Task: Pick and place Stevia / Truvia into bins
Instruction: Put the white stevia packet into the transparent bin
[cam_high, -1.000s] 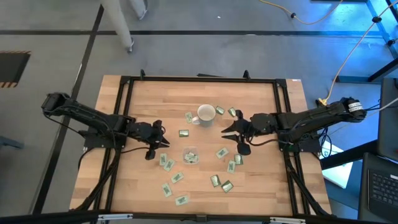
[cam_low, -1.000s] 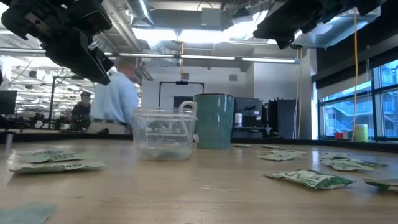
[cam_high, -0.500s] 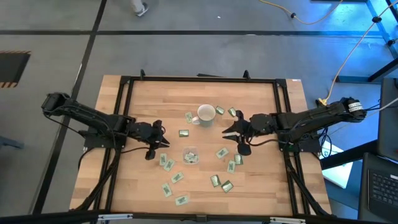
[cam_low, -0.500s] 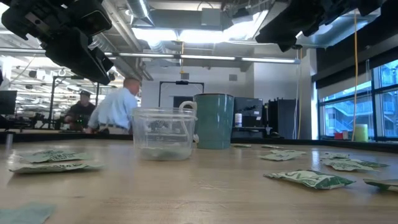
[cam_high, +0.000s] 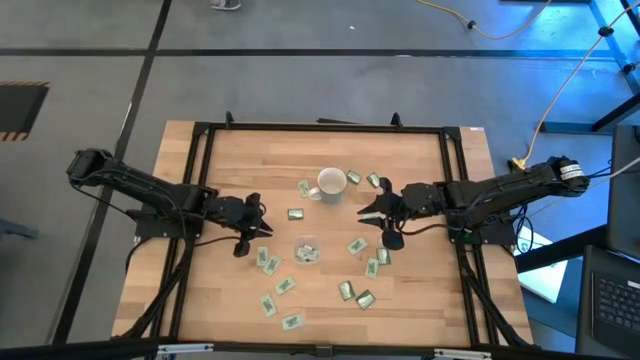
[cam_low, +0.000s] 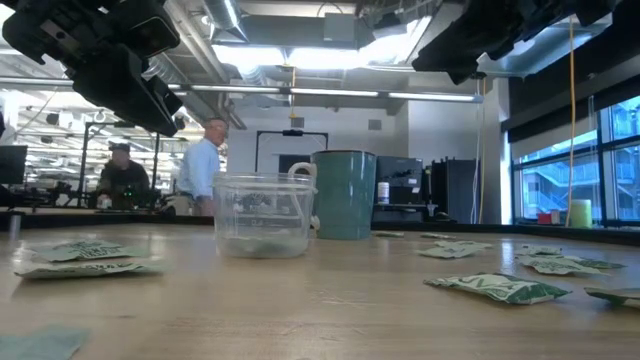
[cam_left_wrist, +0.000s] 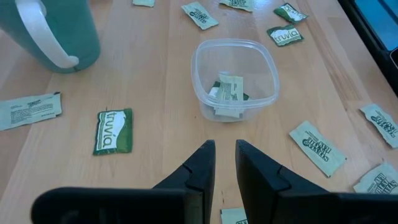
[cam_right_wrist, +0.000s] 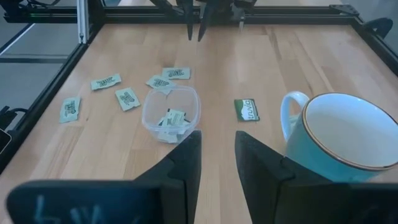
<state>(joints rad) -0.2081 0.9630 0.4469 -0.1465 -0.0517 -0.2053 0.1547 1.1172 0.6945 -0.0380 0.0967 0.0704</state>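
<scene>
Green-and-white sachets (cam_high: 284, 286) lie flat and scattered over the wooden table, among them a Truvia one (cam_left_wrist: 112, 130) near the mug. The clear plastic cup (cam_high: 306, 250) stands upright mid-table with a few sachets (cam_left_wrist: 229, 93) in it. My left gripper (cam_high: 262, 226) hovers to the cup's left. In its wrist view (cam_left_wrist: 224, 146) it points at the cup, empty, with a narrow gap between its fingers. My right gripper (cam_high: 366, 214) hovers to the cup's right and a little beyond it. It also aims at the cup (cam_right_wrist: 171, 112), and in its wrist view (cam_right_wrist: 216, 135) it is slightly open and empty.
A white-lined teal mug (cam_high: 331, 183) with a handle stands just beyond the cup, close to my right gripper (cam_right_wrist: 345, 140). A black frame (cam_high: 200, 135) rims the table. Sachets crowd the near half. People stand in the room behind (cam_low: 205, 165).
Both arms and every sachet, the cup and the mug stay where they were. Only a person in the room behind the table has shifted.
</scene>
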